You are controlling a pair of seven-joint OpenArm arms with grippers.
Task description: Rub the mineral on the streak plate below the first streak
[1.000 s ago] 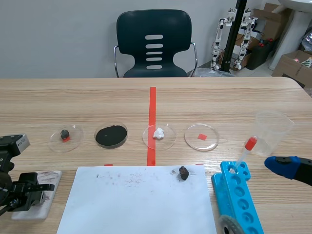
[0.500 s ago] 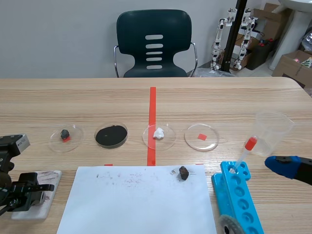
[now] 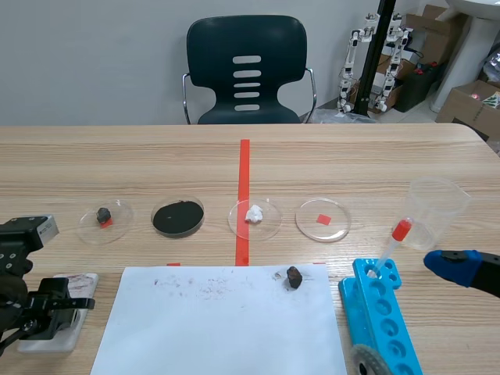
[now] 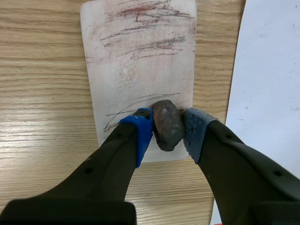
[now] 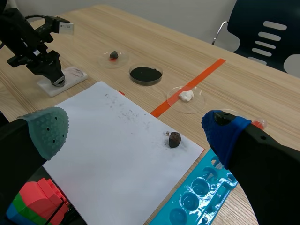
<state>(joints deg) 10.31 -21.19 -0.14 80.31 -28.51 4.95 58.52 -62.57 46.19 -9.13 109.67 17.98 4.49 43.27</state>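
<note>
In the left wrist view my left gripper (image 4: 167, 129) is shut on a dark brownish mineral (image 4: 166, 124), which rests against the near part of the white streak plate (image 4: 139, 61). Reddish streaks mark the plate's far half, and thin dark lines run just ahead of the mineral. In the scene view the left gripper (image 3: 48, 311) sits over the streak plate (image 3: 56, 322) at the table's left front. My right gripper (image 5: 136, 126) is open, hovering at the right, with its blue pad (image 3: 453, 266) showing in the scene view.
A white paper sheet (image 3: 219, 320) lies at the front middle with a second dark rock (image 3: 294, 276) on it. Several petri dishes (image 3: 178, 216) line up behind it. A blue test-tube rack (image 3: 381, 312), a dropper (image 3: 392, 242) and a plastic cup (image 3: 437, 211) stand at the right.
The left arm is in about the same spot over the streak plate with the mineral in its grip. The right arm has stayed put.
</note>
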